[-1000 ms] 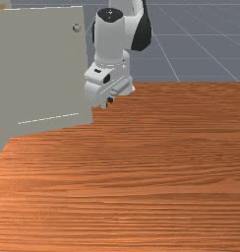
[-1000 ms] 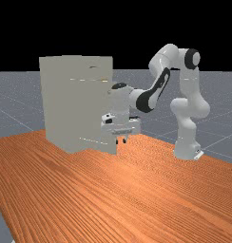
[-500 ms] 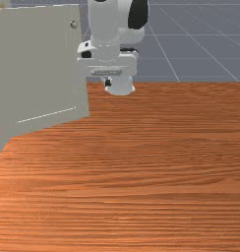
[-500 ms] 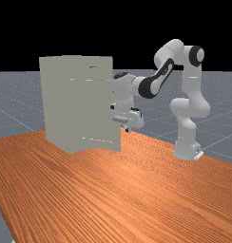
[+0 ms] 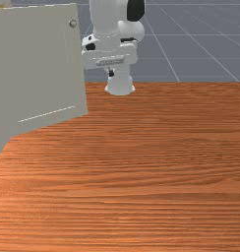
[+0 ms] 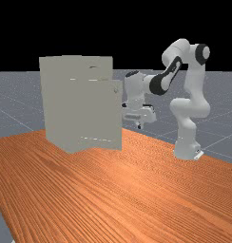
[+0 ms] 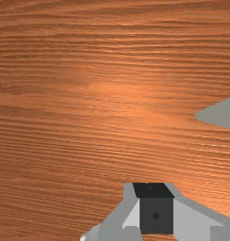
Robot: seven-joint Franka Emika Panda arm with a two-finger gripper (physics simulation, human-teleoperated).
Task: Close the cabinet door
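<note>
The grey-beige cabinet door (image 5: 43, 69) stands open at the front view's left, its round knob (image 5: 73, 23) near the upper free corner. My gripper (image 5: 111, 74) hangs beside the door's free edge, at that edge's right. In the far view, my gripper (image 6: 139, 126) is right of the door (image 6: 101, 114) at about the height of its middle, with little or no gap between them. In the wrist view, my gripper (image 7: 156, 188) has its dark pads together and nothing between them; a grey corner (image 7: 220, 114) of the door or cabinet juts over the table.
The tall cabinet body (image 6: 58, 104) stands on the wooden table (image 6: 113, 199) at the far view's left. The arm's base (image 6: 187, 149) is at the far view's right.
The door's free edge has swung away from the front camera, toward the far view's right. My hand has turned, risen and drawn back toward the arm's base, from in front of the door's edge to beside it.
</note>
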